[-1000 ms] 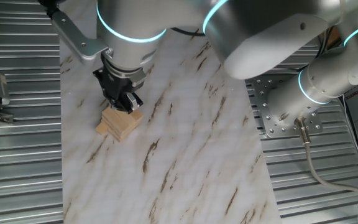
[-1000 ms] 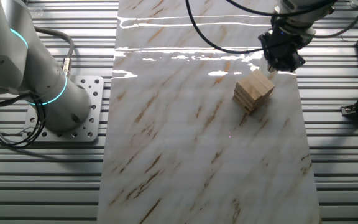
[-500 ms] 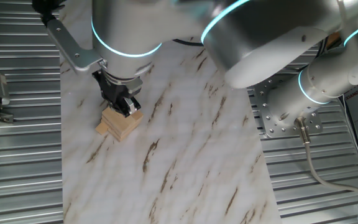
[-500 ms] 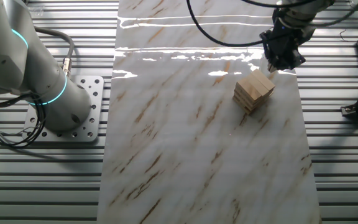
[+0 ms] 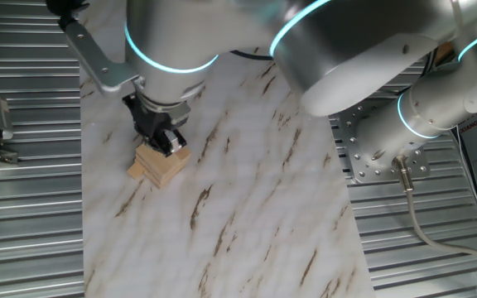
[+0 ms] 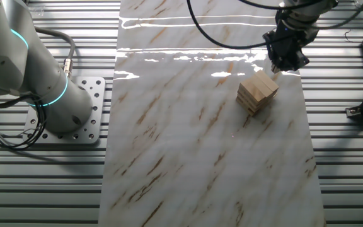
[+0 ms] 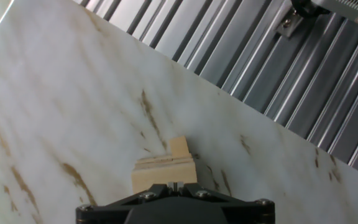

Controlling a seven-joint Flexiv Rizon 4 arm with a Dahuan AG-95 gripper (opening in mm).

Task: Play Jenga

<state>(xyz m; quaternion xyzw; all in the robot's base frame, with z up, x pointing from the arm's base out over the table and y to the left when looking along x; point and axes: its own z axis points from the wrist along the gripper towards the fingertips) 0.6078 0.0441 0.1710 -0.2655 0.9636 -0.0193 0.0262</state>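
Gripper (image 5: 171, 142) sits at the Jenga (image 5: 157, 163) stack's top edge, opening hidden.

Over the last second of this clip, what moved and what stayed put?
The end effector shifted slightly toward the far end of the Jenga stack in the first half second, then barely moved. It took hold of nothing and let go of nothing that the views show. The stack on the marble-patterned board kept its place and shape.

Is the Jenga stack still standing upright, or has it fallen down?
Upright. The Jenga stack stands as one compact pile of crossed layers on the marble table, with no loose blocks lying around it.
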